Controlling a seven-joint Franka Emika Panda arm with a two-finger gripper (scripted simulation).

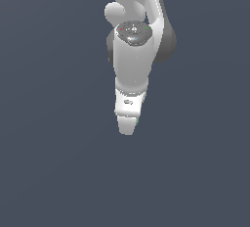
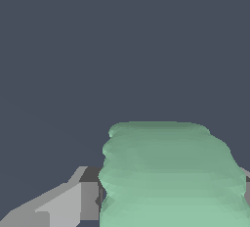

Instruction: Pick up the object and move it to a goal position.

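Mint-green piece: the object [image 2: 171, 177] sits right at the fingertips, filling the near part of the wrist view; in the exterior view only a green sliver [image 1: 137, 122] shows beside the tip
Gripper: the gripper [image 1: 128, 125] points down, one grey finger [image 2: 68, 201] against the object's side
Fingers: wide apart, look clamped on the object, though the other finger is barely visible
Tip: I'd keep the squeeze steady and move slowly, since it's wide and lumpy and could slip
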